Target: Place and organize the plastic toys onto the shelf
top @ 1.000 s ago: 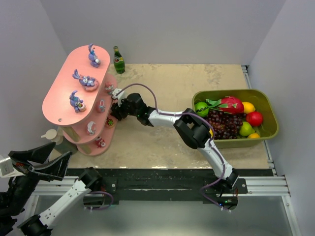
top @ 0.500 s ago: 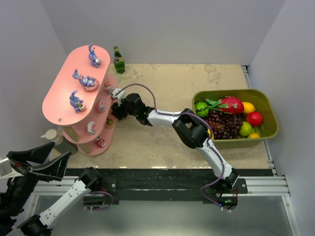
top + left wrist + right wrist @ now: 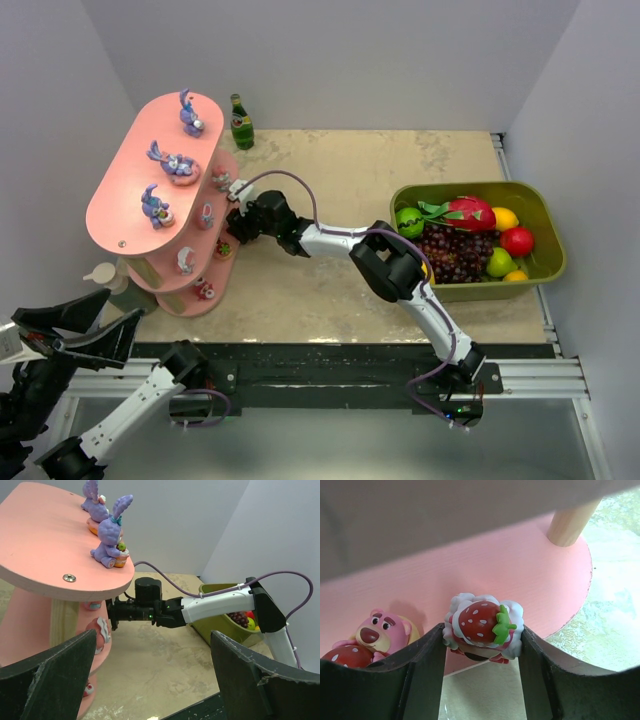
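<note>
The salmon-pink shelf (image 3: 120, 205) stands at the left, with three purple bunny toys (image 3: 172, 163) on its top tier. Smaller toys (image 3: 205, 214) sit on the tiers below. My right gripper (image 3: 231, 236) reaches in at a lower tier's edge. It is shut on a strawberry toy (image 3: 482, 622) with white cream, which hangs at the rim of the pink tier (image 3: 520, 575). A pink bear toy (image 3: 380, 632) rests on that tier to the left. My left gripper (image 3: 155, 680) is wide open and holds nothing, high at the near left, away from the shelf (image 3: 45, 545).
A green bottle (image 3: 241, 122) stands behind the shelf. An olive tub (image 3: 545, 225) of fake fruit sits at the right. A small white object (image 3: 103, 273) lies by the shelf's near end. A wooden post (image 3: 570, 522) joins the tiers close to the held toy.
The right gripper stays at the tier's edge with the strawberry toy. The left gripper has not moved.
</note>
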`<state>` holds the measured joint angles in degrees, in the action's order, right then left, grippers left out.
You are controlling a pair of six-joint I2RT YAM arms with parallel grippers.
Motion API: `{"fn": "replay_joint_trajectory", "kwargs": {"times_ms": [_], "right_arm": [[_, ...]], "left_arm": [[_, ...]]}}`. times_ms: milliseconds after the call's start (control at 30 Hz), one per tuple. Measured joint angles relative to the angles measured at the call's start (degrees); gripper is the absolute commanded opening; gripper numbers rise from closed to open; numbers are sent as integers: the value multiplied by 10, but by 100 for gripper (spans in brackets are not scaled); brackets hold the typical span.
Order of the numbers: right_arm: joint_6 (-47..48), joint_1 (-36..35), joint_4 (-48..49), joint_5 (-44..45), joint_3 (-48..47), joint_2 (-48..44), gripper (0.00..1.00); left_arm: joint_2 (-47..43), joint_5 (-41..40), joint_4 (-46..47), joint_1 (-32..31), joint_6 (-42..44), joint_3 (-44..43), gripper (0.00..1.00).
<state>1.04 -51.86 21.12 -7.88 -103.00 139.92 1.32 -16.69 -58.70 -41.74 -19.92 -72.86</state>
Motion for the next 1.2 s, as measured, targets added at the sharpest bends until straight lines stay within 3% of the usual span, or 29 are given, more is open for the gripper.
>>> {"fn": "replay_joint_trajectory", "kwargs": {"times_ms": [700, 1200], "right_arm": [[0, -5, 48, 24, 34, -5, 70], [-1, -10, 73, 54, 85, -42, 72]], "left_arm": [[0, 0, 4, 0, 0, 0, 100], [0, 0, 3, 0, 0, -3, 99]]}}
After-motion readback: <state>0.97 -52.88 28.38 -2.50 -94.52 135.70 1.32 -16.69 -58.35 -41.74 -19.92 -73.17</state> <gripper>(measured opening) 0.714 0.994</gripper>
